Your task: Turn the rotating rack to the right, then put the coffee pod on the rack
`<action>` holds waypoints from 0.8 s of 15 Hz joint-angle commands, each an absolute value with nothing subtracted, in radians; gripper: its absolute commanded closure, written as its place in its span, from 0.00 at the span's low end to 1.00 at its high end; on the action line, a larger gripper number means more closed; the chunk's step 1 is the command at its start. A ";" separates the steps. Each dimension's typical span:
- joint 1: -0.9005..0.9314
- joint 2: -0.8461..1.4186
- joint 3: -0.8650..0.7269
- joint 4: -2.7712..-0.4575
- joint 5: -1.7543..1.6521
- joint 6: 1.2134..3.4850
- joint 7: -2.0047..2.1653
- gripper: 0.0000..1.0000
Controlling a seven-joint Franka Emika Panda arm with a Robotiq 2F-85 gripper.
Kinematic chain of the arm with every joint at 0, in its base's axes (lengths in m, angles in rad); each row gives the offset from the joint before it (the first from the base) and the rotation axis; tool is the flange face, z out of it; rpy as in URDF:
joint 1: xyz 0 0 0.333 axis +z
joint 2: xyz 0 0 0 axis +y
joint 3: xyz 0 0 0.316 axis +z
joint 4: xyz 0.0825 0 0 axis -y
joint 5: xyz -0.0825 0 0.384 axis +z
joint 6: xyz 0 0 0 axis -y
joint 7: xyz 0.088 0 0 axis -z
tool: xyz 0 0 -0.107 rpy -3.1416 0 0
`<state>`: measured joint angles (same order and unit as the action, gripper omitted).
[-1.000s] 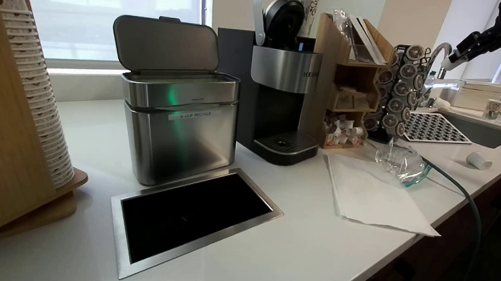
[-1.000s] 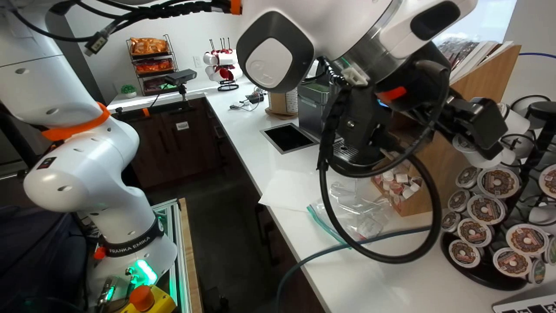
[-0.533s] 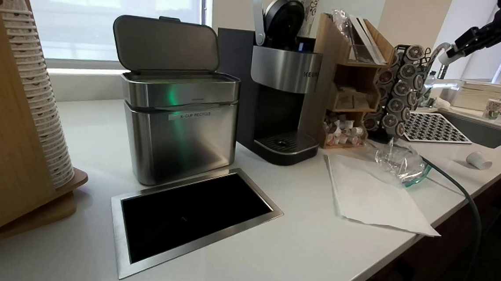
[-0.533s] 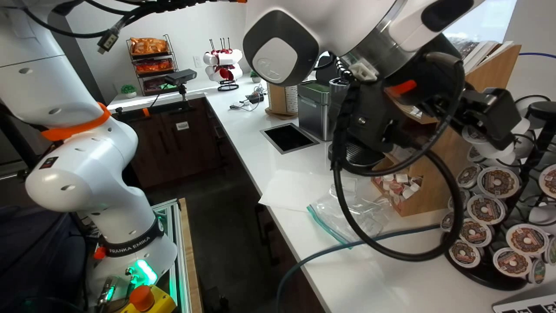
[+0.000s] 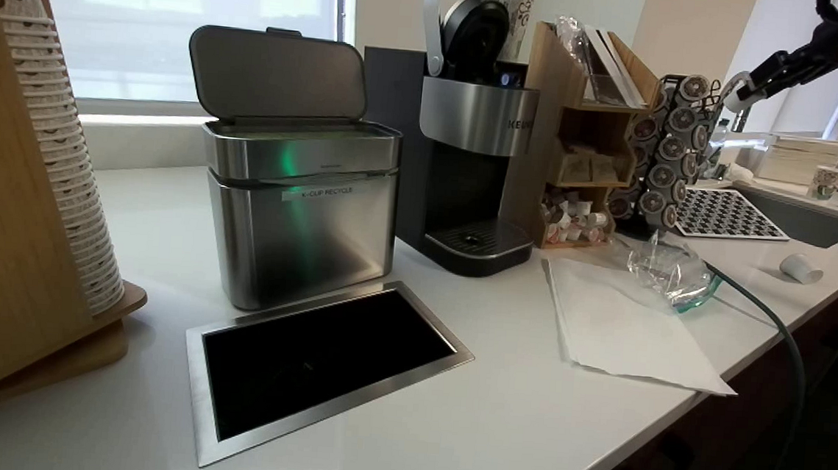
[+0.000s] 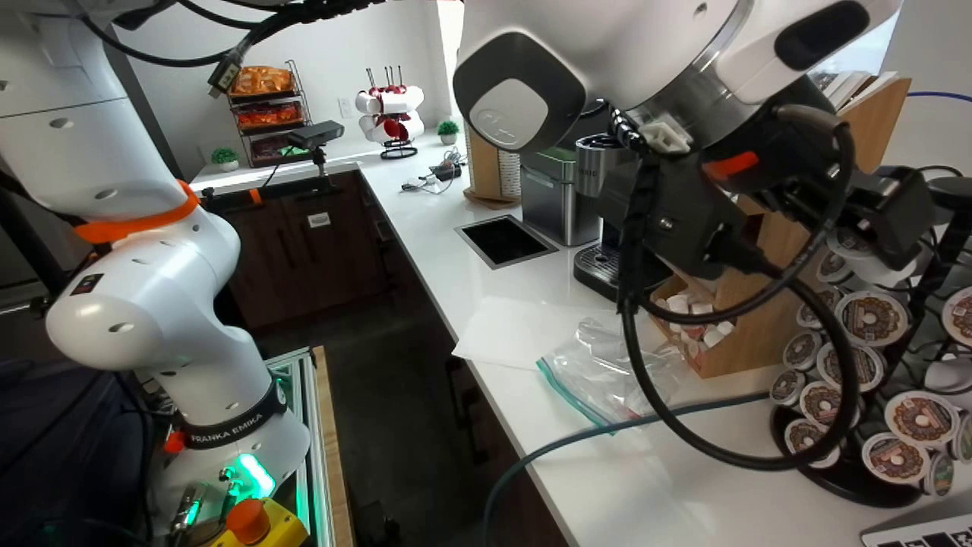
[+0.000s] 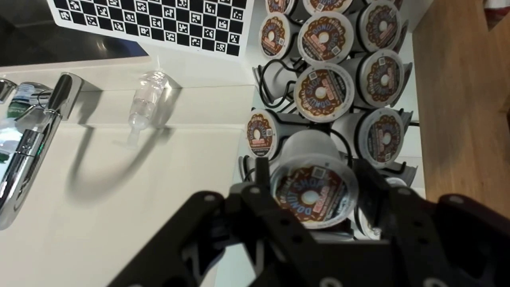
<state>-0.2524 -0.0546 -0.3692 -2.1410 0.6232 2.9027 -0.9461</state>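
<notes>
One coffee pod (image 7: 311, 199) is hanging pinched in the gripper (image 7: 313, 178), near the rotating rack (image 6: 850, 486) and, in the wrist view, left of the wooden organiser (image 7: 458, 99). It is masking part of the rack behind, so a misaligned push could be snagging neighbouring pods (image 7: 323, 92) and twisting it loose.

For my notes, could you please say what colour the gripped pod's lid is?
The pod's lid is mostly brown, clearest in the wrist view.
</notes>
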 commanded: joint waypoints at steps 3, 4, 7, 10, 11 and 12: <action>-0.251 0.002 -0.378 -2.072 0.730 2.837 -1.044 0.71; -0.253 0.010 -0.378 -2.061 0.749 2.821 -1.064 0.71; -0.259 0.032 -0.375 -2.039 0.804 2.795 -1.119 0.71; -0.267 0.050 -0.374 -2.024 0.849 2.782 -1.168 0.71; -0.269 0.055 -0.374 -2.021 0.862 2.785 -1.181 0.71; -0.270 0.059 -0.373 -2.018 0.879 2.788 -1.200 0.71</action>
